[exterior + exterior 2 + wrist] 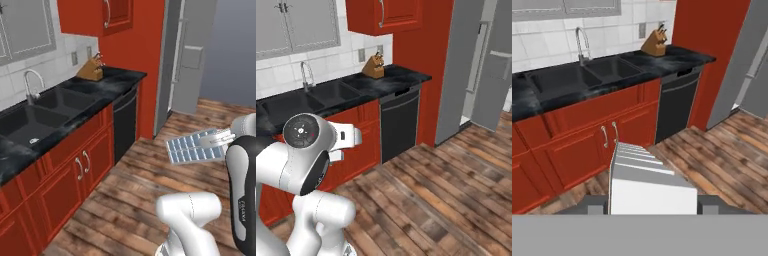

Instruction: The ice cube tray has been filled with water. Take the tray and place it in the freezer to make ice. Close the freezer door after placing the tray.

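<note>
You have the tray [196, 148] pinched in the gripper [220, 138], carried in the air over the wooden floor [135, 195], well clear of the surface [75, 107]. In the left base view the tray lies nearly flat, its long side reaching left from the gripper, its two rows of cells filled with pale blue water [187, 144]. In the hand view the tray [643, 172] runs straight out from between the finger tips [596, 204], seen edge-on as a stack of pale ribs. Ahead on your right the freezer door [192, 55] stands swung open, inner side toward you, with the freezer [169, 65] just left of it beside the red panel. The sink [47, 112], faucet [31, 85] and knife block [91, 69] sit along the surface to your left, with the dark dishwasher [125, 125] under its far end.
</note>
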